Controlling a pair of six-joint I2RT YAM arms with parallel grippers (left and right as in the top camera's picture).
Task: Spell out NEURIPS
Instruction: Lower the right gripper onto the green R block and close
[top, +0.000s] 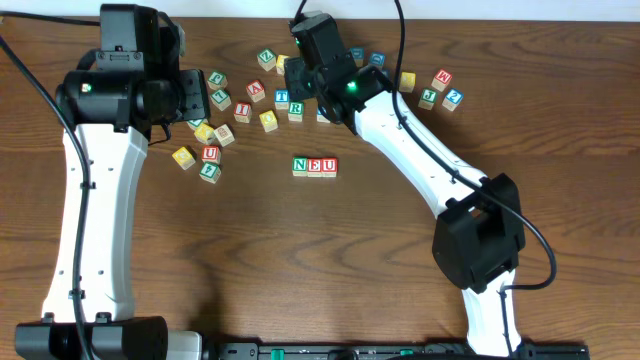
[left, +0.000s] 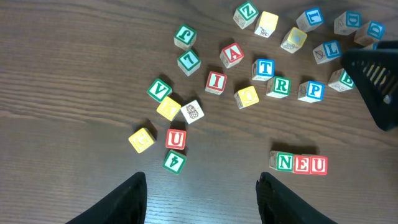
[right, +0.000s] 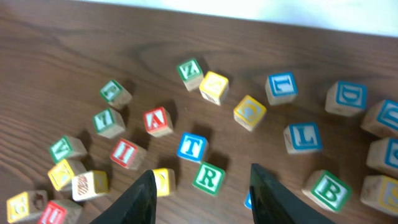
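Right jaws hanging spread, empty, over green-lettered wooden R cube; you're risking snagging blue-lettered T cube just beside.

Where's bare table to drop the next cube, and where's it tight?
Free: wood right of the NEU row, up to the right arm; also the wide strip between the row and the arm bases, across to the left arm. Tight: the scatter beyond the row, from the loose red U to the R, with the right end effector open above R.
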